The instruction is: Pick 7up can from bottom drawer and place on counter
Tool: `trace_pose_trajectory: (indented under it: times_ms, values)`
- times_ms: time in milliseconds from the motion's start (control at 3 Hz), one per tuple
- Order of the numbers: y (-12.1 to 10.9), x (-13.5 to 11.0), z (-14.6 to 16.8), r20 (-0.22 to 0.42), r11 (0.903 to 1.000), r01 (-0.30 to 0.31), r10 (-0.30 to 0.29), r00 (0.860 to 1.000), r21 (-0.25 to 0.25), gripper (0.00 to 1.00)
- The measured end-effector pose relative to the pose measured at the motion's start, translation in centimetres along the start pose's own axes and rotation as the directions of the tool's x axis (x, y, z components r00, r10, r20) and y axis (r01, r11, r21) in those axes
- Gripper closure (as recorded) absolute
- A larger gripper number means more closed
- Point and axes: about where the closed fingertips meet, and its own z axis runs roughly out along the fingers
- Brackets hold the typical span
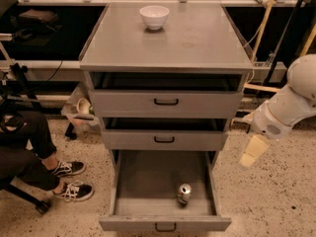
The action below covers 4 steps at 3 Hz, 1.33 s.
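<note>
Apparently 7up can [183, 193] in bottom drawer [140, 184], pincer [253, 152] outside

The green-and-white can [183, 193] sits front right in the pulled-out bottom drawer [143, 181], below the flat grey counter [192, 43]. The gripper [253, 152] hangs apart, right of that drawer.

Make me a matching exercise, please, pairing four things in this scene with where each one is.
Things:
1. 7up can
2. white bowl
3. gripper
4. sneakers

Places:
A. on the counter, near its back edge
B. on the floor, at the left
C. in the open bottom drawer, front right
D. in the air, right of the middle drawer

Pairs: 1-C, 2-A, 3-D, 4-B.
</note>
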Motion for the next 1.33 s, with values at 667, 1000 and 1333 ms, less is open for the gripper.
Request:
trace_pose_trajectory:
  times_ms: [667, 1000, 1333]
  values:
    - [-1.4, 3.8, 6.3, 0.018, 0.9918, -0.091, 0.093, 0.996, -0.09, 0.0]
    - [-1.4, 3.8, 6.4, 0.018, 0.9916, -0.091, 0.093, 0.995, -0.092, 0.0]
    - [-2.0, 4.2, 8.6, 0.1, 0.9855, -0.09, 0.105, 0.989, -0.144, 0.0]
